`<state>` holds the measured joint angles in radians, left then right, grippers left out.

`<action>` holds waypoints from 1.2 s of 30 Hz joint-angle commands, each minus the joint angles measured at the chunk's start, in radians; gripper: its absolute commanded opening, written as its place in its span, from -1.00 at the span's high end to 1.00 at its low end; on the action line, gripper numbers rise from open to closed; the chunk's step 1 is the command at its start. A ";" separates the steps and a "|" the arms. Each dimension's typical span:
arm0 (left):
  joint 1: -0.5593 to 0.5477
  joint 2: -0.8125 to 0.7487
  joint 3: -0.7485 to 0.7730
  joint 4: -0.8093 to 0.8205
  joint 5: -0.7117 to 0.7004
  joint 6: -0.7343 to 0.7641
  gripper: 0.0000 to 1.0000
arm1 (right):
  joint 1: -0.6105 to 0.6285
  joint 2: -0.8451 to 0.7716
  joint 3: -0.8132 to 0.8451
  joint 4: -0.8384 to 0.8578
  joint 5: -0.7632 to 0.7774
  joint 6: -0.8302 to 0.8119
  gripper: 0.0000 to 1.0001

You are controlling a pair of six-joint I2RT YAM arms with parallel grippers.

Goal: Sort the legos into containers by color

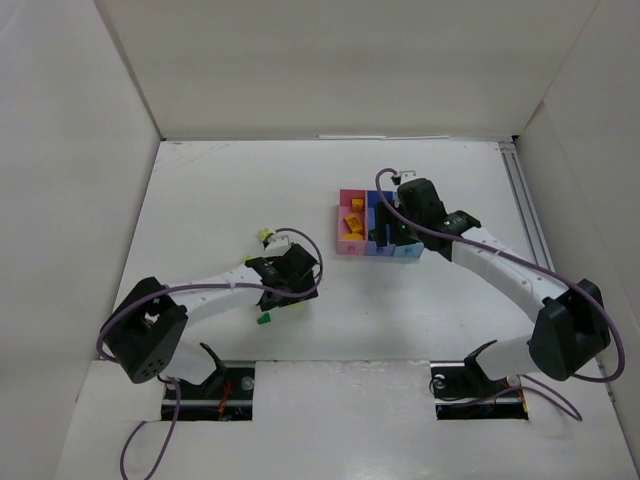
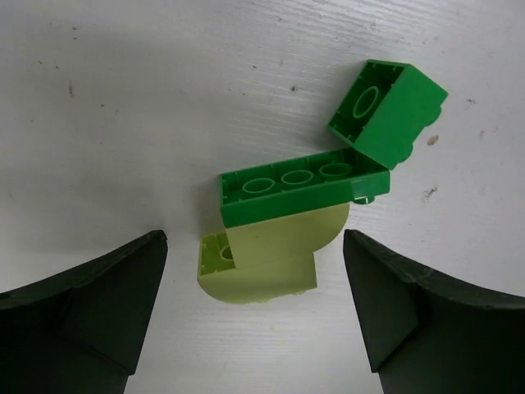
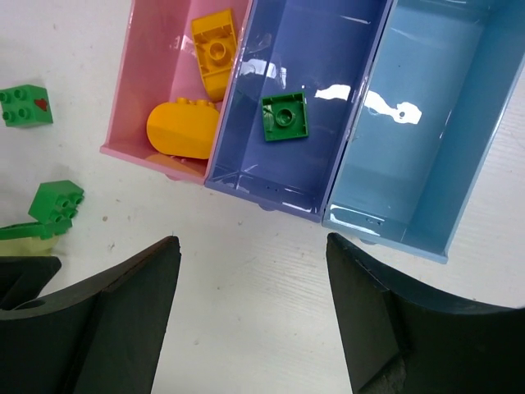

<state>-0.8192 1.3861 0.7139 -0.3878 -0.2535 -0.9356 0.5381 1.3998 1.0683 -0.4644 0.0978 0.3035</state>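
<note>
In the left wrist view my left gripper (image 2: 256, 308) is open and low over the table. A pale lime brick (image 2: 262, 261) lies just ahead of the gap between its fingers. A flat dark green brick (image 2: 303, 185) rests on the lime one, and a second green brick (image 2: 390, 111) lies upside down beyond. My right gripper (image 3: 253, 283) is open and empty, above the table just before the containers. The pink bin (image 3: 141, 90) holds orange bricks (image 3: 215, 49). The medium blue bin (image 3: 328, 156) holds one green brick (image 3: 285, 116). The light blue bin (image 3: 435, 139) holds nothing.
From above, the left gripper (image 1: 290, 272) is left of the bins (image 1: 347, 246) and the right gripper (image 1: 392, 236) is over them. A green brick (image 1: 264, 319) and a pale lime brick (image 1: 266, 235) lie near the left gripper. Two green bricks (image 3: 25, 105) (image 3: 56, 201) lie left of the pink bin.
</note>
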 commanded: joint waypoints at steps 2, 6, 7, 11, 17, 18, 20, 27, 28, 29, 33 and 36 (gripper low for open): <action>-0.011 0.022 0.024 -0.054 -0.064 -0.045 -0.66 | 0.006 -0.039 0.004 0.018 0.025 0.011 -0.54; -0.024 0.031 0.024 -0.031 -0.032 -0.032 -0.37 | 0.006 -0.039 0.004 0.009 0.034 0.011 -0.54; -0.038 0.031 0.024 -0.031 -0.032 -0.032 -0.30 | 0.006 -0.039 0.004 0.009 0.034 0.011 -0.54; -0.060 0.040 0.024 -0.020 -0.009 -0.032 -0.03 | 0.006 -0.039 0.004 0.009 0.034 0.011 -0.54; -0.060 0.030 0.044 -0.011 -0.009 0.004 0.25 | 0.006 -0.030 0.004 0.018 0.022 0.020 -0.54; -0.060 0.016 0.053 -0.011 -0.009 0.036 0.32 | -0.003 -0.030 0.004 0.018 0.013 0.020 -0.54; -0.060 -0.002 0.065 0.010 -0.018 0.078 0.40 | -0.012 -0.053 0.004 0.018 -0.045 0.009 -0.54; -0.116 -0.194 0.044 0.239 0.009 0.456 0.44 | -0.144 -0.148 0.004 0.004 -0.564 -0.070 -0.61; -0.117 -0.225 0.035 0.278 0.041 0.507 0.44 | -0.173 -0.148 0.016 0.004 -0.633 -0.070 -0.65; -0.117 -0.290 0.016 0.315 0.074 0.555 0.42 | -0.182 -0.148 0.016 -0.014 -0.688 -0.070 -0.65; -0.117 -0.403 0.016 0.466 0.230 0.739 0.32 | -0.173 -0.137 0.062 -0.054 -0.898 -0.078 -0.70; -0.117 -0.412 0.053 0.466 0.250 0.813 0.32 | -0.149 -0.113 0.108 -0.063 -0.954 -0.063 -0.70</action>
<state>-0.9340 0.9798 0.7368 -0.0074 -0.0795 -0.2874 0.3668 1.2812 1.1034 -0.5167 -0.6773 0.2470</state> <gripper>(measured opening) 0.490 0.850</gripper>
